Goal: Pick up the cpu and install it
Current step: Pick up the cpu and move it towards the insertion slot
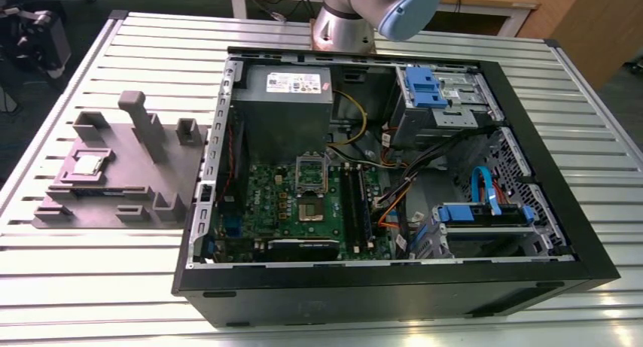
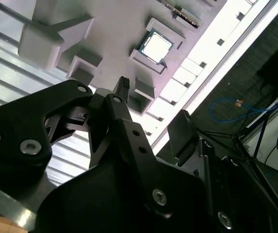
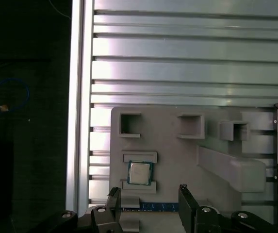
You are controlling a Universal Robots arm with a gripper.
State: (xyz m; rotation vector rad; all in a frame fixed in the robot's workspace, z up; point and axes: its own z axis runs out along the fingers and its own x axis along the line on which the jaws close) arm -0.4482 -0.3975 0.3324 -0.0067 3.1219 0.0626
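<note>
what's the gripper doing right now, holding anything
Gripper: open, holding nothing. The cpu lies in its grey holder, beyond the fingertips.

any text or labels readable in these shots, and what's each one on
None of the text can be read.
Print on the white label of the grey box: too small to read.
Markings on top of the cpu: too blurred to read.
</note>
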